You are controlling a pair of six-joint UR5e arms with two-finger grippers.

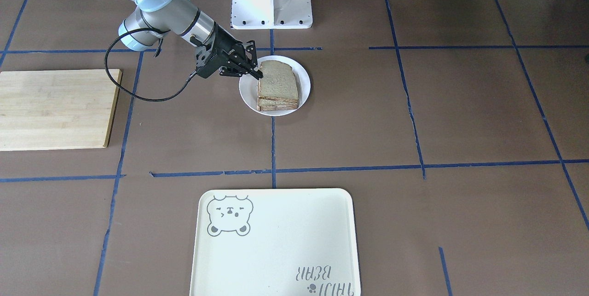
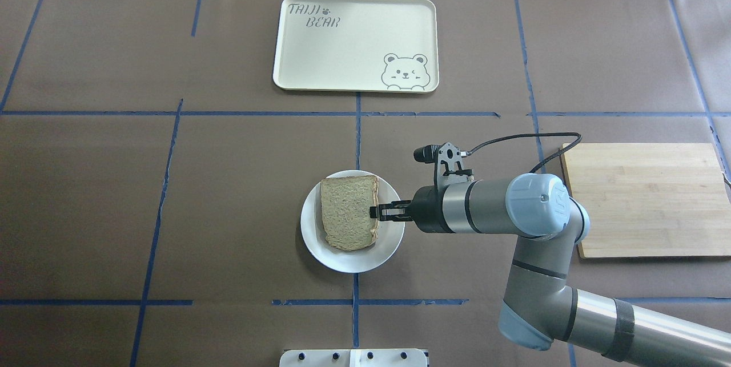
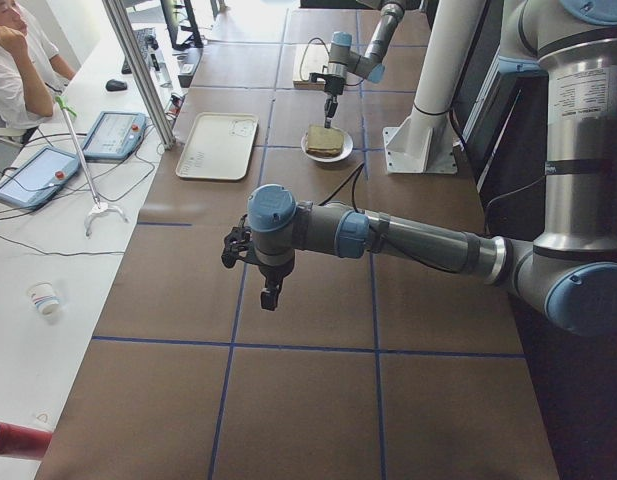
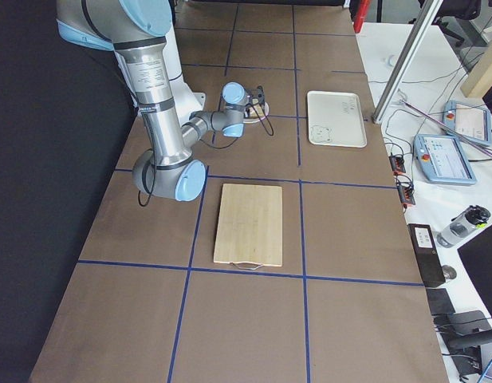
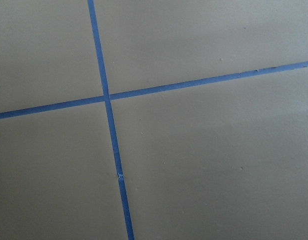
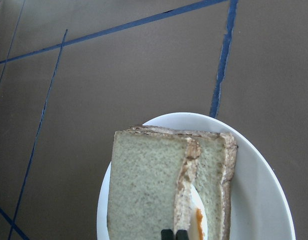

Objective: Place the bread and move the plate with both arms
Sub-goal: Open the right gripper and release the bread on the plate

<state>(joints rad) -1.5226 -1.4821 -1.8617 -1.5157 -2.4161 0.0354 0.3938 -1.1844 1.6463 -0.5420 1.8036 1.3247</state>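
Right gripper (image 2: 374, 211) pinched shut on bread (image 2: 348, 213) edge, 3 o'clock on plate (image 2: 342, 262); left gripper (image 3: 269, 299): open, empty. Retracting before release could drag bread off plate.

A speckled tan wholegrain bread slice (image 2: 347, 213) with dark crust lies flat, slightly askew, atop another slice (image 6: 213, 175) on the small round white plate (image 2: 354, 259) at the brown table's (image 2: 228, 196) middle

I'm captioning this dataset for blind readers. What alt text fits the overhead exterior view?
The right claw pinches the right edge of the bread, which lies on a white plate at the table's centre. A cream bear tray sits beyond it and a wooden board lies to its right.
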